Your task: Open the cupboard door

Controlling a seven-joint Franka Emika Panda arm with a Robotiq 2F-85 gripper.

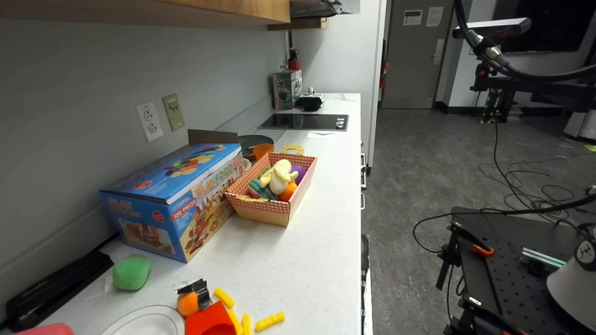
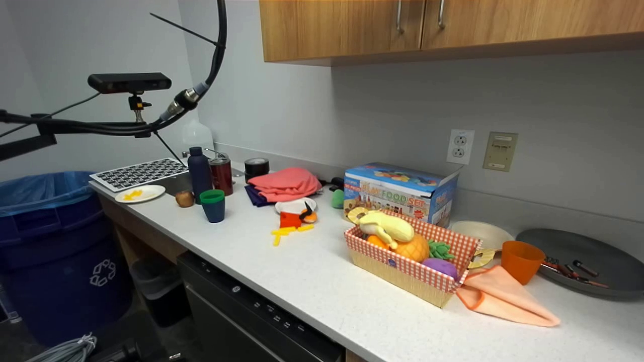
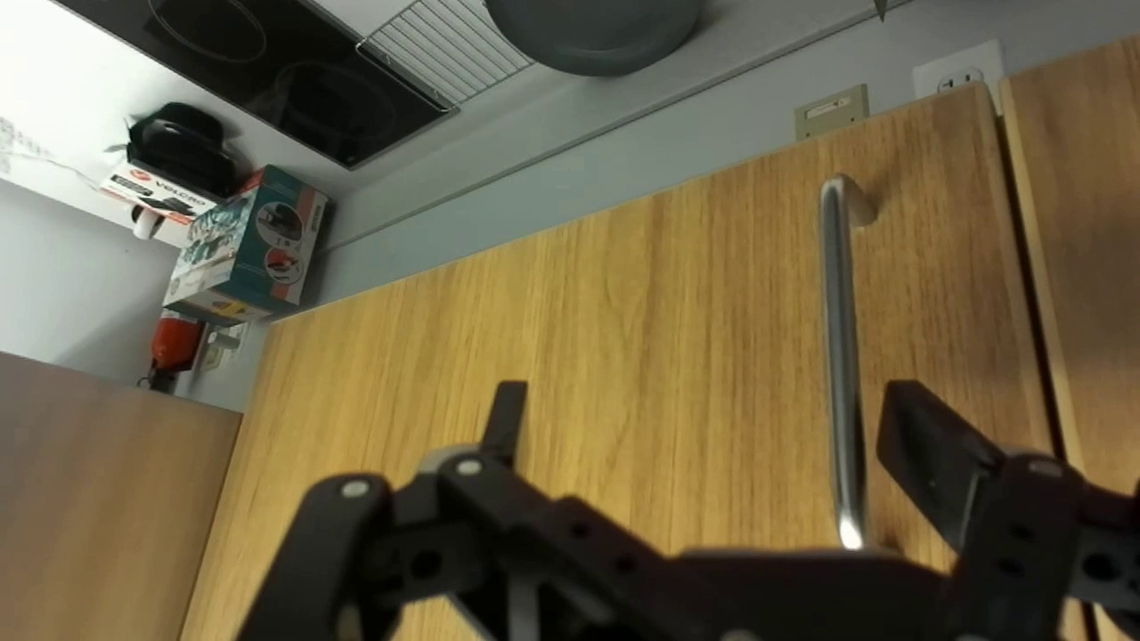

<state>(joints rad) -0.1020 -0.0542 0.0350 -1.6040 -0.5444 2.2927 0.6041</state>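
The cupboard door [image 3: 623, 356], a flat wood-grained panel, fills the middle of the wrist view. In an exterior view its lower part hangs above the white countertop [image 2: 302, 271], near two o'clock, looking closed and level with the neighbouring door [image 2: 342, 30] at twelve.

On the cupboard door in the wrist view, the handle [image 3: 841, 338], a slim metal bar, runs near the three o'clock edge, beside a dark seam [image 3: 1024, 249]. The gripper [image 3: 708, 405] comes in from six o'clock with its fingers spread wide. The handle shows between them, nearer the finger on the three o'clock side; whether either finger touches it cannot be told.

Beyond the door, again in the wrist view, a tan wall plate [image 3: 833, 111] and a white outlet [image 3: 962, 76] show near two o'clock, a dark grey plate [image 3: 597, 36] lies at twelve, a wire rack [image 3: 450, 44] at eleven and a black cooktop [image 3: 267, 71] between ten and eleven. A teal box [image 3: 254, 249] stands between nine and ten, with a red extinguisher [image 3: 175, 343] at nine.

In an exterior view, a play-food box [image 2: 395, 193] stands at three o'clock; just in front of it, nearer four, a checked basket [image 2: 397, 276] holds toy fruit [image 2: 397, 229]. An orange cup [image 2: 522, 261] and a peach cloth [image 2: 508, 296] sit farther out at four, and a dark blue bottle [image 2: 199, 173] stands at nine. In an exterior view, the white arm base [image 1: 575, 288] sits on a black perforated table [image 1: 507, 279] at four o'clock.
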